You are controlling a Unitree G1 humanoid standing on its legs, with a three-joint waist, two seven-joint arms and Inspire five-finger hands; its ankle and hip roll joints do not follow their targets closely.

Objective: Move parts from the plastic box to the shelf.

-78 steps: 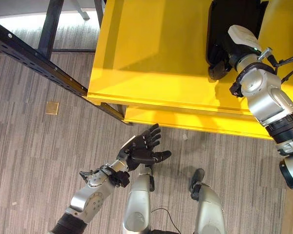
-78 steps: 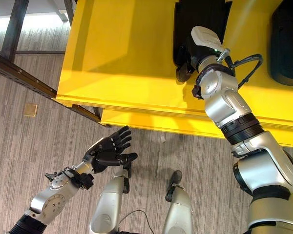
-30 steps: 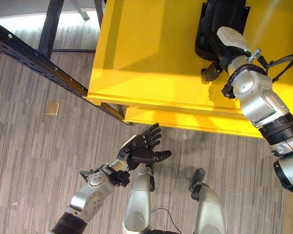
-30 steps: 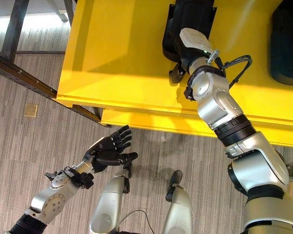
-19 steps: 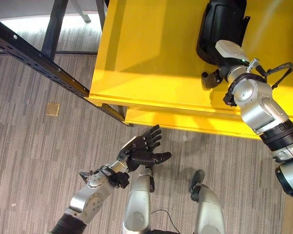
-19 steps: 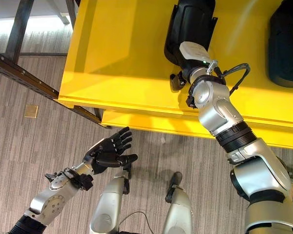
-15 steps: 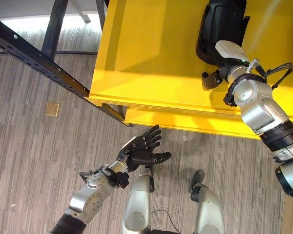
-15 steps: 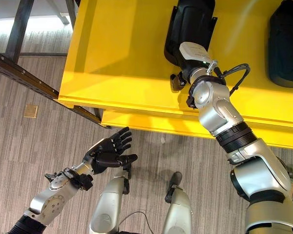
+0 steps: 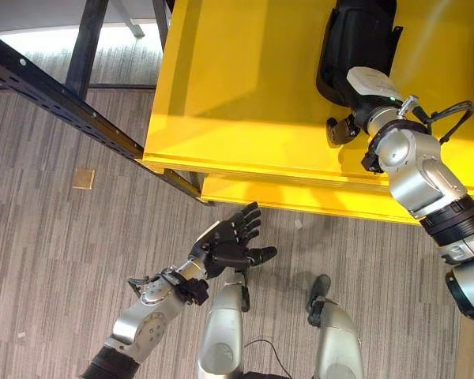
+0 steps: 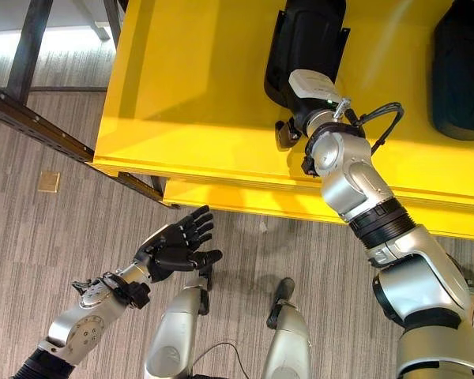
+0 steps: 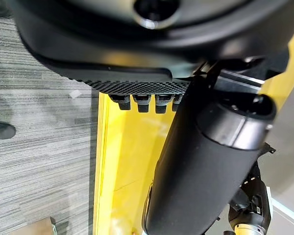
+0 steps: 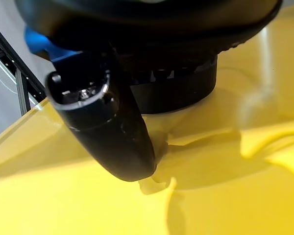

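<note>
A black moulded part (image 9: 358, 43) lies on the yellow shelf (image 9: 237, 87), towards its back. My right hand (image 9: 369, 85), under its white cover, sits at the part's near end. Its thumb (image 9: 340, 129) rests straight on the yellow surface, apart from the part. In the right wrist view the part (image 12: 186, 93) shows just past the thumb (image 12: 112, 137). A second black part (image 10: 460, 67) lies at the far right of the shelf. My left hand (image 9: 225, 245) hangs open, palm facing inward, over the floor below the shelf's front edge, holding nothing.
A black perforated rack beam (image 9: 55, 99) runs diagonally at the left and passes under the shelf's corner. A small tan square (image 9: 84, 176) and a white scrap (image 9: 299, 223) lie on the striped carpet. The shelf's left half is bare yellow.
Since the earliest frames my right hand has opened its fingers, with the black part moved slightly left and nearer the front. Over the last half second nothing moves. The left hand stays put.
</note>
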